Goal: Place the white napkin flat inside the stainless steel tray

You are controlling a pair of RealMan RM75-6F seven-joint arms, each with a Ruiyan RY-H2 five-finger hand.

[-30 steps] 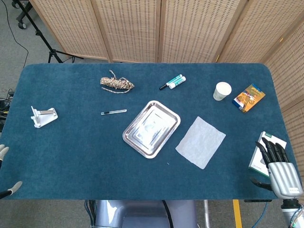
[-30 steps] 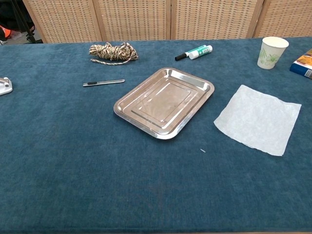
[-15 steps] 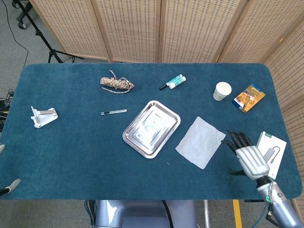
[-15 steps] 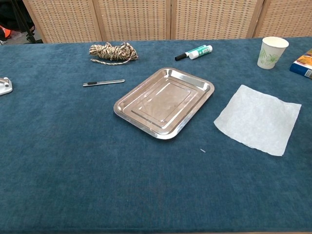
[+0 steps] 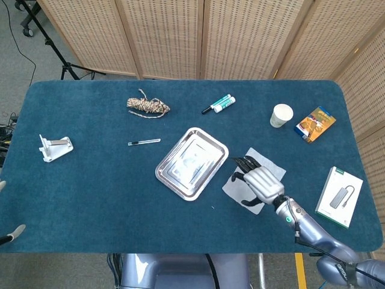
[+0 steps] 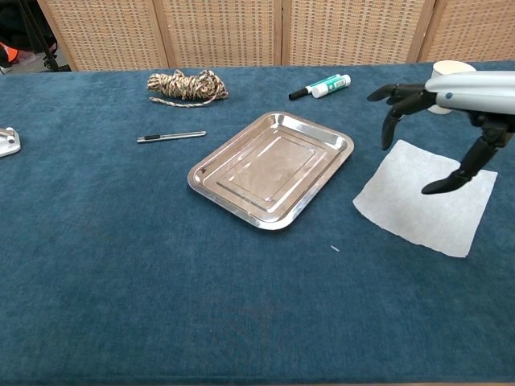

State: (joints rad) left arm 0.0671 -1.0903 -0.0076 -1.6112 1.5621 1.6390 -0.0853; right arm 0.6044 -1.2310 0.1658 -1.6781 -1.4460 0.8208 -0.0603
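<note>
The right hand (image 6: 451, 121) is hovering, fingers spread, over the white napkin (image 6: 418, 211), which is lying flat just beside the stainless steel tray (image 6: 271, 168).

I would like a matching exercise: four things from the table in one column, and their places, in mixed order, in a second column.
Things:
1. white napkin
2. stainless steel tray
3. paper cup
4. rope bundle

Places:
A. far side of the table, left of the markers
B. middle of the table, nothing in it
C. under the right hand, flat on the cloth
D. beside the orange box

Pairs: 1-C, 2-B, 3-D, 4-A
</note>
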